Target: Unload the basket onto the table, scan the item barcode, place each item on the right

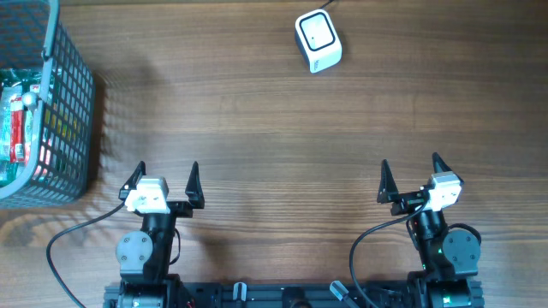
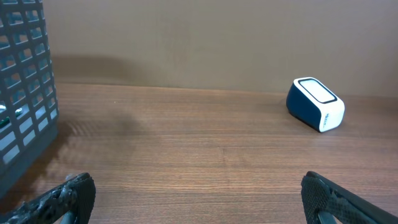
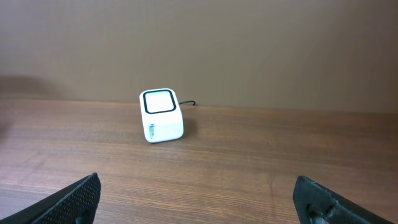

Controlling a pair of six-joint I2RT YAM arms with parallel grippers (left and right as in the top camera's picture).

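White scanner [image 1: 318, 40] is sitting window-up, awaiting a barcode. Left gripper [image 1: 168, 173] and right gripper [image 1: 411, 164] are gaping empty, with the items [image 1: 17, 128] lying unpicked in the basket [image 1: 77, 103].

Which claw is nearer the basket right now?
Left. The left claw sits open just to the right of the basket and nearer the robot; the right claw is much farther right.

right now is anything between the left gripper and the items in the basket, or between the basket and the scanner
The mesh wall of the basket stands between the open left gripper and the items inside, and its handle arcs over them; the top is otherwise open. Nothing visible lies between basket and scanner.
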